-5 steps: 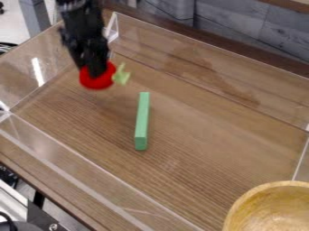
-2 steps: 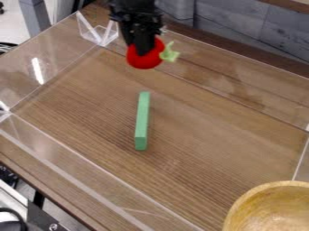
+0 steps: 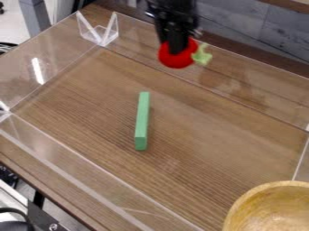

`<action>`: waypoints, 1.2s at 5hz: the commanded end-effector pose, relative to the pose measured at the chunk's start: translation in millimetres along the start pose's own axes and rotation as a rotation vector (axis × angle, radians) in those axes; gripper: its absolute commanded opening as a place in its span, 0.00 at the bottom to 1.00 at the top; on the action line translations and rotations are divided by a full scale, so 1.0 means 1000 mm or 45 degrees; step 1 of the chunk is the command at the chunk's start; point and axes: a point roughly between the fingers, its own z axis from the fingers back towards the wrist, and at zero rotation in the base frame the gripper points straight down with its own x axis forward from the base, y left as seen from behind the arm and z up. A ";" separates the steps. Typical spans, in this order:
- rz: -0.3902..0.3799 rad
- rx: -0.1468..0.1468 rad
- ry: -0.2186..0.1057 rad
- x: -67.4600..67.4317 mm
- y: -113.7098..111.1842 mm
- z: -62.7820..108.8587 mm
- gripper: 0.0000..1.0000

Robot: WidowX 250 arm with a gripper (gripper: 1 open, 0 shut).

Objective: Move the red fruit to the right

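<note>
The red fruit (image 3: 174,57) is a small round bright red toy with a light-green leafy stem (image 3: 201,55) sticking out to its right. It hangs near the back of the wooden table, just in front of the far clear wall. My gripper (image 3: 176,47) comes down from above, black and pointing straight down, and is shut on the top of the red fruit. Its fingertips are partly hidden against the fruit.
A long flat green bar (image 3: 143,120) lies on the wooden tabletop (image 3: 218,126) in the middle. Clear plastic walls (image 3: 49,68) fence the work area on all sides. The rim of a wooden bowl (image 3: 272,212) shows at the bottom right corner.
My gripper has carried the red fruit from the left side of the table toward the right and farther back, lifting it slightly. The green bar has not moved.
</note>
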 end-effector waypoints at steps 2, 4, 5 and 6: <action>-0.164 0.024 -0.010 0.021 0.015 -0.007 0.00; 0.106 0.045 -0.012 0.035 -0.005 -0.021 0.00; 0.074 0.036 -0.002 0.033 -0.013 -0.023 0.00; 0.039 0.027 0.012 0.031 -0.020 -0.026 0.00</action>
